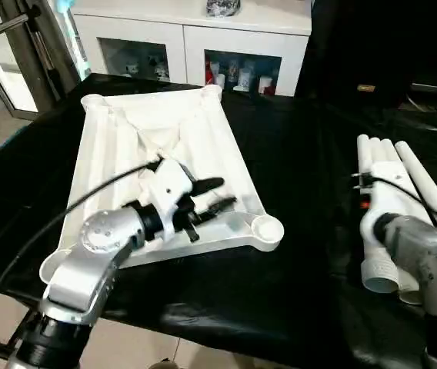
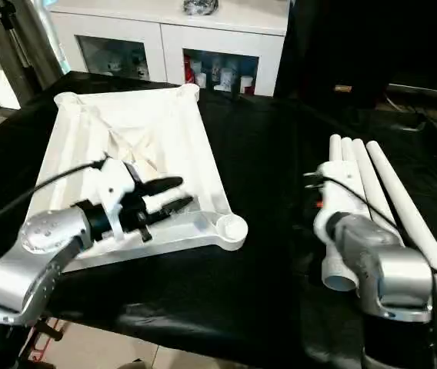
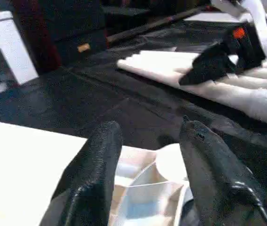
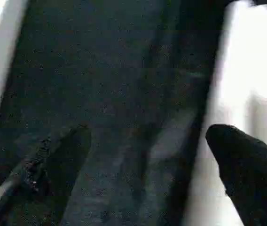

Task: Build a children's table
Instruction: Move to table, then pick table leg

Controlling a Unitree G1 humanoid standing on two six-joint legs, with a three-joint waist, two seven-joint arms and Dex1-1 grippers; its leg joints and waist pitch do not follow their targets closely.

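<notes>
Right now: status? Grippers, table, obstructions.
Left gripper open over tabletop, near corner socket. Right gripper open above legs. No legs fitted.

light: even, bright indoor | glare: tabletop (image 1: 165,146) washed out | wrist views: blurred, dim | shadows: soft

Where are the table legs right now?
In the left eye view the four white tube legs lie bundled side by side on the black cloth at the robot's right, under its right forearm, well apart from the upturned table top.
</notes>
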